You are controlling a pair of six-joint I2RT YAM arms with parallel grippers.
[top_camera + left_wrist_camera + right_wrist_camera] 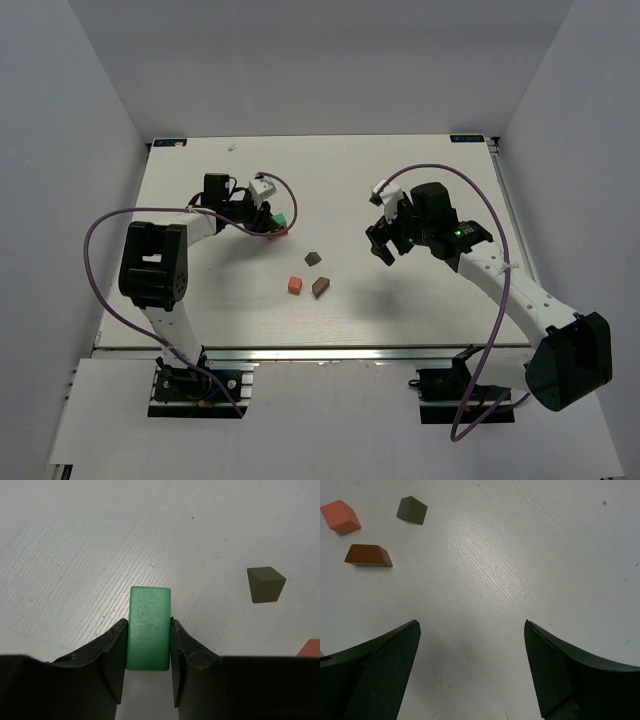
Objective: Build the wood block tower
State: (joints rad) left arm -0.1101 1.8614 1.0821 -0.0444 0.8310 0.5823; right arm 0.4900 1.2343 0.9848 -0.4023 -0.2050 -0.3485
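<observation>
My left gripper (276, 222) is shut on the mint-green slab (149, 627), holding it by its long sides just above the table; the slab shows green at the gripper tip in the top view (283, 217). A small red piece (279, 233) lies right under the slab and is hidden in the left wrist view. The orange cube (294, 285), a brown trapezoid piece (320, 287) and a dark olive-brown piece (313, 258) lie loose mid-table. My right gripper (385, 245) is open and empty, right of them (470, 630). The tower is begun, with the green slab on the red piece.
The white table's (430, 170) edges are bounded by grey walls at the back and sides. Purple cables loop over both arms. In the right wrist view the orange cube (340, 517), olive piece (412, 509) and brown piece (368, 555) lie far ahead on the left.
</observation>
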